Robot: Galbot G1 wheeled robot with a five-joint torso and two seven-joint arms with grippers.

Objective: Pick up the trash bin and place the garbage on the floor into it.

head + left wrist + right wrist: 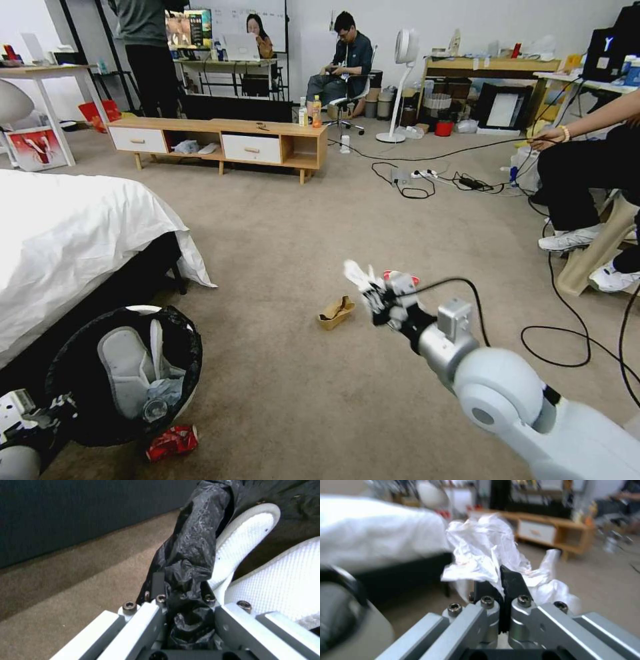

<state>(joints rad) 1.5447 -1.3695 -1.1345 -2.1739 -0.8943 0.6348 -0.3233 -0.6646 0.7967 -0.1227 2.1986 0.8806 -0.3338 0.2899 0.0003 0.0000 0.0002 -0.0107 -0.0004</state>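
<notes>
The trash bin (pixel 83 373), lined with a black bag, is at the lower left beside the bed, with a grey flap (pixel 127 370) and some litter inside. My left gripper (pixel 41 412) is shut on its bagged rim; the left wrist view shows the gripper (pixel 181 590) pinching the black bag (pixel 196 542). My right gripper (pixel 377 295) hangs above the floor (pixel 280 220), shut on a crumpled white tissue (pixel 357 273). In the right wrist view this gripper (pixel 503 580) clamps the tissue (pixel 480 545). Tan cardboard (pixel 335 312), a red-and-white packet (pixel 402 275) and a crushed red wrapper (pixel 172 443) lie on the carpet.
A bed with a white sheet (pixel 67 227) borders the left. A low wooden bench (pixel 220 140) stands at the back. Black cables (pixel 560 333) loop over the carpet on the right, near a seated person's legs (pixel 580 180).
</notes>
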